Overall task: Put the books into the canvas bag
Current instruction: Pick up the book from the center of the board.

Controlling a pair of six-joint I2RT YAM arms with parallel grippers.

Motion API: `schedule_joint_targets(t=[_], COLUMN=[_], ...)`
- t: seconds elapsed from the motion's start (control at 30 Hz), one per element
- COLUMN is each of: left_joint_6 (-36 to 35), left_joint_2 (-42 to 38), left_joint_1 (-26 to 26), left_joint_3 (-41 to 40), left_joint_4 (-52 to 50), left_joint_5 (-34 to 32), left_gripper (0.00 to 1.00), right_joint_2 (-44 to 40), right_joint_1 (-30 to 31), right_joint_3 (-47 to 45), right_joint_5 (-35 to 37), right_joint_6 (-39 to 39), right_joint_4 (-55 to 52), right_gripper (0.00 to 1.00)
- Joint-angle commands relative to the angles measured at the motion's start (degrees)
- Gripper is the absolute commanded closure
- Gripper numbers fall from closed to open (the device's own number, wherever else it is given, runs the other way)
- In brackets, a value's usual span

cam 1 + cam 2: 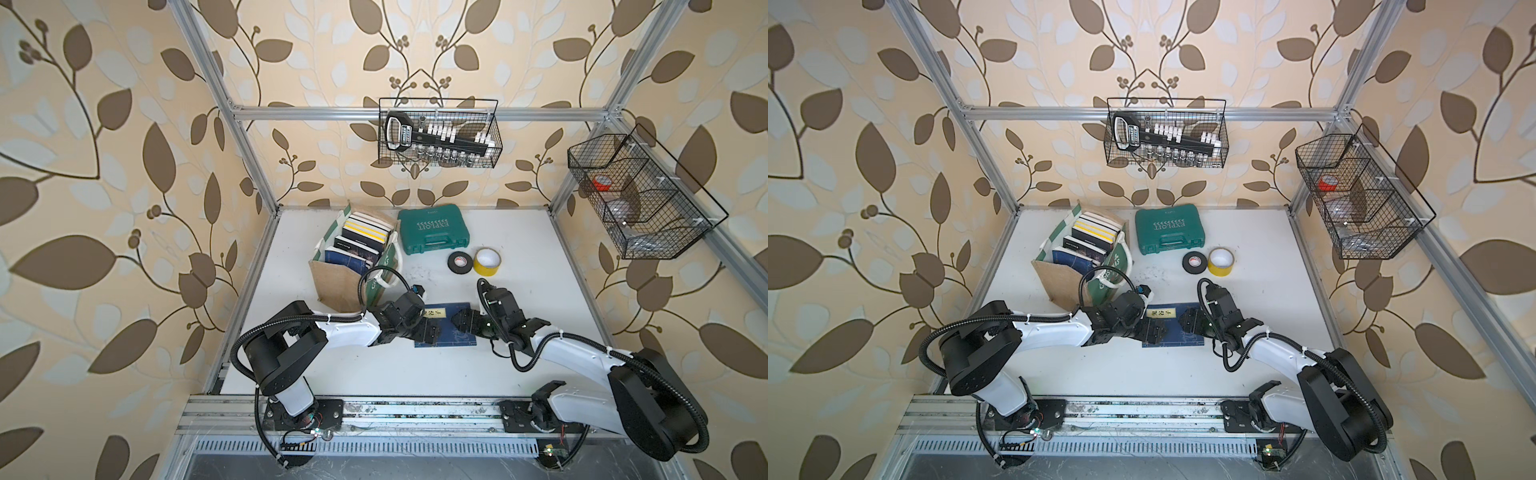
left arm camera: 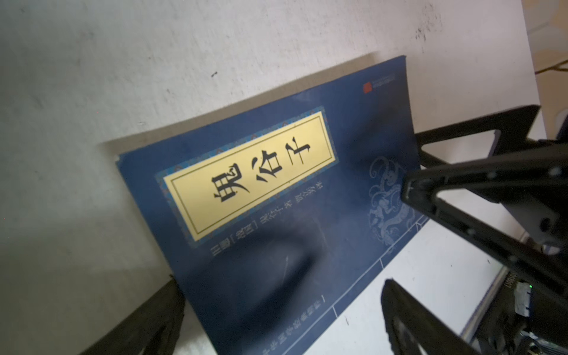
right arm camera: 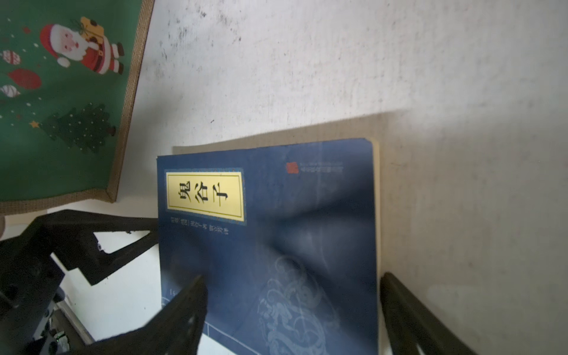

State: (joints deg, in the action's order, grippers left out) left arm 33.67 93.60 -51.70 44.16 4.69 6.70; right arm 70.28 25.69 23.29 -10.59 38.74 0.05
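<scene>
Left end effector (image 1: 428,332) and right end effector (image 1: 462,323), both wide, over one navy book (image 1: 448,332); one canvas bag (image 1: 332,286).

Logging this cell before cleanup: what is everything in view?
canvas bag: one, tan burlap with green panels, table's far left
books: several, navy, black and yellow, standing in the bag
navy book: one, yellow label, flat between the grippers
tool case: one, green, beside the bag
black tape roll: one, before the case
yellow tape roll: one, beside it
back wire basket: one, black, holds socket set
side wire basket: one, black, holds red tape
table: one, white
left gripper: black, jaws open at the book
right gripper: black, jaws open at the book
</scene>
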Motion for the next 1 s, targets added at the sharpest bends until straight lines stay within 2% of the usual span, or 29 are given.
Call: schedule_joint_targets(t=[0.0,0.1,0.3,0.4,0.47,0.57,0.7,0.97], left_joint_6=[1.55,1.6,1.73,1.69,1.65,1.38,0.07,-0.73], left_joint_2=[2.29,2.63,2.33,2.23,2.1,1.29,-1.23,-11.46], left_joint_1=[-0.6,-0.62,-0.59,-0.59,-0.59,-0.59,-0.55,0.02], left_joint_3=[-0.1,-0.22,-0.39,-0.35,-0.39,-0.41,-0.93,-2.03], left_joint_4=[1.02,0.96,0.67,0.59,0.34,-0.27,-1.73,-8.42], left_joint_5=[3.61,3.45,2.85,2.88,2.83,2.71,3.49,3.16], left_gripper=[0.01,0.02,0.24,0.25,0.24,0.17,0.02,0.01], right_joint_2=[-2.05,-4.53,-7.29,-7.98,-8.59,-10.05,-11.94,-15.39], right_joint_1=[0.75,0.76,0.69,0.74,0.72,0.64,-0.49,-10.16], right_joint_3=[-1.71,-1.67,-1.34,-1.53,-1.75,-1.76,-1.16,0.6], right_joint_5=[-5.23,-5.55,-4.63,-4.15,-3.7,-1.91,-2.13,-13.83], right_joint_6=[0.08,-0.93,-2.05,-1.68,-1.24,-1.02,-0.97,-0.9], right_joint_4=[1.18,0.93,-1.17,-1.33,-1.66,-2.87,-4.23,-4.36], right_gripper=[0.25,0.36,0.64,0.79,0.83,0.98,1.0,1.0])
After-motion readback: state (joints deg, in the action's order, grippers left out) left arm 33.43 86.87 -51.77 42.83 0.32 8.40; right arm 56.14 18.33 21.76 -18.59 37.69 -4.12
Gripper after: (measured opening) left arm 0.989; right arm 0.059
